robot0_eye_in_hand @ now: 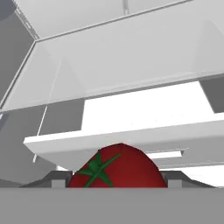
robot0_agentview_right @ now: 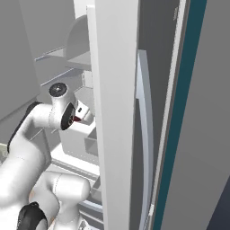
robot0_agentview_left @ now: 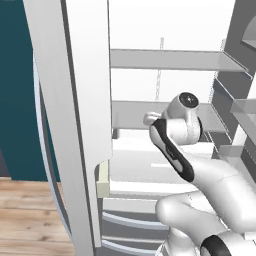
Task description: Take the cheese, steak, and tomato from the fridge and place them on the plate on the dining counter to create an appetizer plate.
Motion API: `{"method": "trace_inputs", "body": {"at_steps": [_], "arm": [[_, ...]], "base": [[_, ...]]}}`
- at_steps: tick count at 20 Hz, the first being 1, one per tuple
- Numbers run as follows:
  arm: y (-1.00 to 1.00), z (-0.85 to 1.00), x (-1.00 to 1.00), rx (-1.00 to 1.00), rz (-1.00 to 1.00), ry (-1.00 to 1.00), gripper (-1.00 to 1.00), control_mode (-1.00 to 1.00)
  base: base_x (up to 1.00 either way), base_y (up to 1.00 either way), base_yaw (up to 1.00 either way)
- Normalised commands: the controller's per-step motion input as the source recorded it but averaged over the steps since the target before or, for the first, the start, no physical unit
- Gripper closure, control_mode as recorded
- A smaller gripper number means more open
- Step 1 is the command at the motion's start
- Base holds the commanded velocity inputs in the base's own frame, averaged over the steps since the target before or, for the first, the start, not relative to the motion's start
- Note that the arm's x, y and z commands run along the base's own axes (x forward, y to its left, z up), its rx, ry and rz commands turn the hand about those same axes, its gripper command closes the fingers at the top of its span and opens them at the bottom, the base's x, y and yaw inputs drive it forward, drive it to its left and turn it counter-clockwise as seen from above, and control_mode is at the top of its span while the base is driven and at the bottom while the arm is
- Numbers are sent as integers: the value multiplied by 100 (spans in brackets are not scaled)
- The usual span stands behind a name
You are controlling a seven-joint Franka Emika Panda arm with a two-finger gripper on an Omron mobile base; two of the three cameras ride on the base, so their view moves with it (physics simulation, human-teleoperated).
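A dark red glossy tomato (robot0_eye_in_hand: 118,168) with a green stem star sits right between my two finger tips in the hand view, and my gripper (robot0_eye_in_hand: 116,183) is shut on it. From the right base view the hand (robot0_agentview_right: 83,113) reaches into the fridge (robot0_agentview_right: 67,58), with a red bit of the tomato (robot0_agentview_right: 76,119) showing at the fingers. In the left base view my arm bends into the fridge (robot0_agentview_left: 165,60) at its middle shelf (robot0_agentview_left: 135,115), and the forearm hides the fingers. Beyond the tomato lie white shelves (robot0_eye_in_hand: 131,135). The cheese, steak, plate and dining counter are out of view.
The open fridge door (robot0_agentview_left: 75,100) stands close on the left of the arm, and the right door's edge (robot0_agentview_right: 117,112) blocks the middle of the right base view. Door bins (robot0_agentview_left: 240,115) line the right side. A teal wall (robot0_agentview_left: 15,90) and wooden floor (robot0_agentview_left: 30,215) lie outside.
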Motion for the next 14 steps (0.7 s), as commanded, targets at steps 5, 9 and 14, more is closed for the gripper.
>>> {"method": "trace_inputs", "body": {"at_steps": [5,9,14], "arm": [[0,78,-91,0,1,0,100,-100],[-14,77,-77,0,0,0,100,-100],[-13,51,-81,0,0,0,100,-100]], "base": [[0,0,0],[0,0,0],[0,0,0]]}}
